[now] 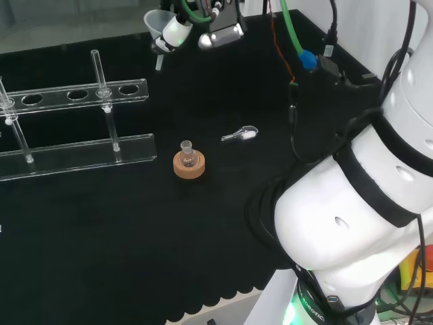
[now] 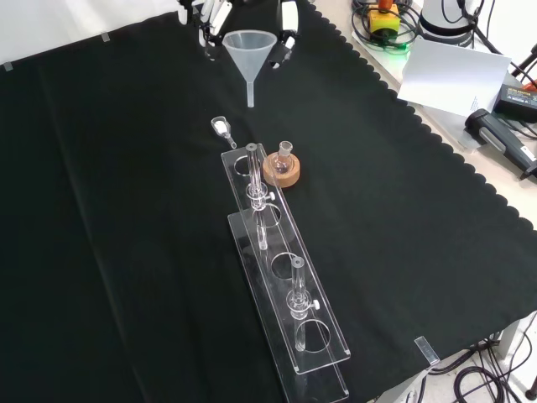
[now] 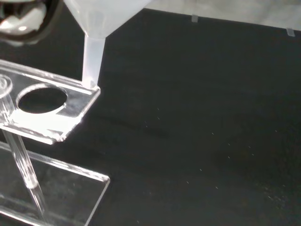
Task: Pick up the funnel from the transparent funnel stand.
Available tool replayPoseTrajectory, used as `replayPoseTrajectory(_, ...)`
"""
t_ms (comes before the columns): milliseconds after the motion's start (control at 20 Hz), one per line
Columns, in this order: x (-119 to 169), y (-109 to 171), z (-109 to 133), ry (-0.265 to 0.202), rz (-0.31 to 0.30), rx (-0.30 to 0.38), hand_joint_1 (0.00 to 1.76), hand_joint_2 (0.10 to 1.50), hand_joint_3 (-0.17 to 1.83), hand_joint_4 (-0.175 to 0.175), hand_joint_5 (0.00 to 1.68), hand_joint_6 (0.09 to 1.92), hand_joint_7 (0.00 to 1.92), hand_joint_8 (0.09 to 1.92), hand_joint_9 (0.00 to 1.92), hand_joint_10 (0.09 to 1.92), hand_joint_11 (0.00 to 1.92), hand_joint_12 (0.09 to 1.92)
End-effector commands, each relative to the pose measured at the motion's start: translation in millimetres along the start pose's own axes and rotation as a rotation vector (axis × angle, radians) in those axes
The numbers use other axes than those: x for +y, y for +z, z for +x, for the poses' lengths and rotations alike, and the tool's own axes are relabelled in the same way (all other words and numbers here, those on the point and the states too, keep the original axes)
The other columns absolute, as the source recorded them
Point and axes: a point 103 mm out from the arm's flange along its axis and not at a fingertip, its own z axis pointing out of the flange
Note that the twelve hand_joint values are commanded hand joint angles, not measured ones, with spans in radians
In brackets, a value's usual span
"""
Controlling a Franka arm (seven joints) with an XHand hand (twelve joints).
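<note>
Hand [image 2: 284, 25], half cropped, grips funnel [image 2: 250, 52].

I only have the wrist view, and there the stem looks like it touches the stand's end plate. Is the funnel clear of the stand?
Observer: Yes. In the front view the funnel hangs in the air beyond the far end of the stand, apart from it.
Operator: What holds it?
Observer: The robot hand, with fingers on both sides of the funnel's rim.
Operator: Anything else on the cloth near there?
Observer: A small clear scoop lies just past the stand's far end in the front view.
</note>
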Motion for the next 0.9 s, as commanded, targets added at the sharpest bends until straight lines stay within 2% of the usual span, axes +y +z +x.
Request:
replayPoseTrajectory(50, -14.9, 2.5, -12.6, 0.017, 0.023, -0.024, 0.89, 0.52, 0.76, 0.117, 0.95, 0.49, 1.24, 0.2, 0.89, 0.28, 0.0, 1.19)
replayPoseTrajectory(700, -22.3, 8.5, -6.1, 0.004, 0.045, -0.05, 0.89, 0.52, 0.77, 0.119, 0.96, 0.51, 1.26, 0.2, 0.89, 0.28, 0.0, 1.18)
replayPoseTrajectory(900, -23.7, 4.9, -3.2, 0.018, 0.046, -0.056, 0.89, 0.52, 0.77, 0.12, 0.96, 0.51, 1.26, 0.2, 0.89, 0.28, 0.0, 1.18)
